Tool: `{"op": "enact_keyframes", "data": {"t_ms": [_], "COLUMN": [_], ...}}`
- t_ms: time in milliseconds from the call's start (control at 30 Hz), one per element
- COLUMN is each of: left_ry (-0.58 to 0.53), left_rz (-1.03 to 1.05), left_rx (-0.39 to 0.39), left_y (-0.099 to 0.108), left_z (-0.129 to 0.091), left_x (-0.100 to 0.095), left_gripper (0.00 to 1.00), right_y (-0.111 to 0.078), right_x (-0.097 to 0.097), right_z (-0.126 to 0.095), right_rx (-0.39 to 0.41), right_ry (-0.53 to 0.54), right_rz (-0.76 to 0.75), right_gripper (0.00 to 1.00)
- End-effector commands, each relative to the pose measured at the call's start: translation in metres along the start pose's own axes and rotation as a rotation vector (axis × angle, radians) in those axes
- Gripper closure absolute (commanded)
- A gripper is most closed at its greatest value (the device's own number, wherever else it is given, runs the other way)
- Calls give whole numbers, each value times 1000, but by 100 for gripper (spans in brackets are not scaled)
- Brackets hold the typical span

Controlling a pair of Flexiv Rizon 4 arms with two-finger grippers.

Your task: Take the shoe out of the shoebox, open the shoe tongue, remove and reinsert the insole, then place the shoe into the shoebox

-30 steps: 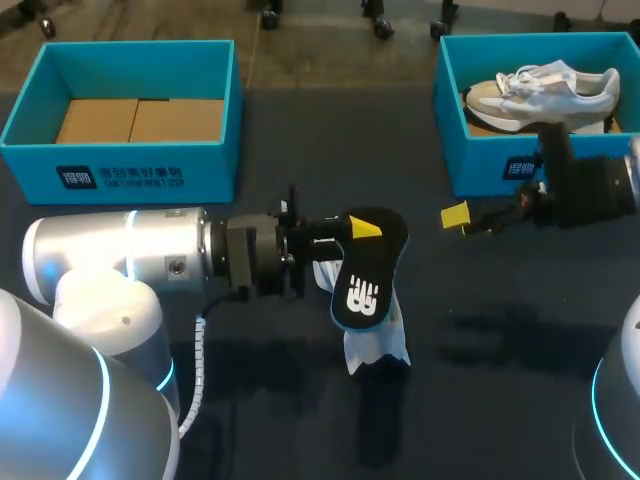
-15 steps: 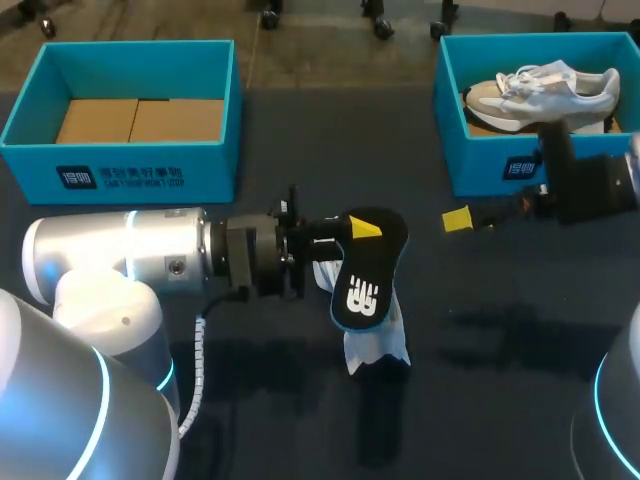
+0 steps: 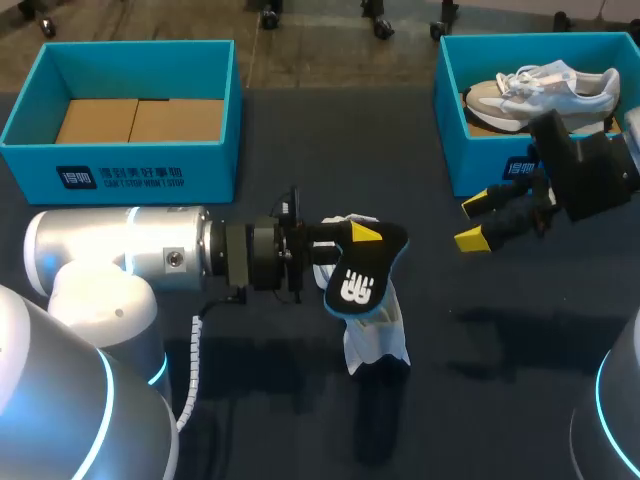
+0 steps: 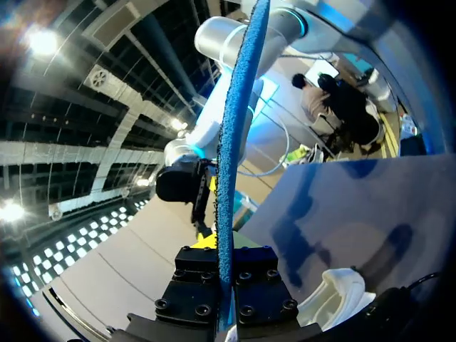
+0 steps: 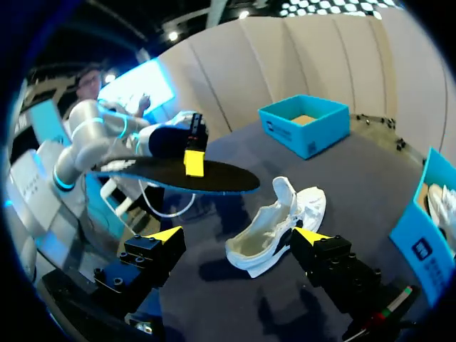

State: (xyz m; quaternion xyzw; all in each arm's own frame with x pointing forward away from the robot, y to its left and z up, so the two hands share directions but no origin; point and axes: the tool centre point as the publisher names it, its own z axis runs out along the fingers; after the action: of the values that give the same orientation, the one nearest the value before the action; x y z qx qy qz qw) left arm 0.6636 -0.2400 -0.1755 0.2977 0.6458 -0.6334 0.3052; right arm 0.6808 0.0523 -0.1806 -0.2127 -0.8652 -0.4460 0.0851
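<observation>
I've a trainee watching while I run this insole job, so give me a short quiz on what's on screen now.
1. Fill in: the right gripper is ____ (open or shut).
2. True or false: the left gripper is shut on the insole.
3. The white shoe below the insole is: A in the right gripper, B on the table, C in the left gripper.
Key: 1 open; 2 true; 3 B.

1. A dark table [image 3: 500, 400] fills the frame from the lower edge up to the boxes.
2. A teal box [image 3: 480, 160] stands open-topped in the upper right, at the table's far edge.
3. A white and beige sneaker [image 3: 545, 90] lies inside it, spanning most of its width.
</observation>
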Motion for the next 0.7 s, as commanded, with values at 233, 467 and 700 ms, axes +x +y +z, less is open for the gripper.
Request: {"op": "enact_keyframes", "data": {"t_ms": [233, 467, 700], "left_ry": [-32, -58, -66], "left_rz": [-32, -67, -64], "left_rx": [-20, -35, -56], "left_y": [12, 18, 26], "left_z": [-10, -12, -7], "left_x": [15, 27, 34], "left_gripper": [100, 100, 100], "right_y": [-10, -21, -21], "right_x": [-13, -22, -22], "right_z": [1, 7, 7], "right_rx": [-7, 36, 36], "right_ry": [-45, -31, -31], "right_rz": [-127, -350, -350], "right_gripper": [0, 0, 0]}}
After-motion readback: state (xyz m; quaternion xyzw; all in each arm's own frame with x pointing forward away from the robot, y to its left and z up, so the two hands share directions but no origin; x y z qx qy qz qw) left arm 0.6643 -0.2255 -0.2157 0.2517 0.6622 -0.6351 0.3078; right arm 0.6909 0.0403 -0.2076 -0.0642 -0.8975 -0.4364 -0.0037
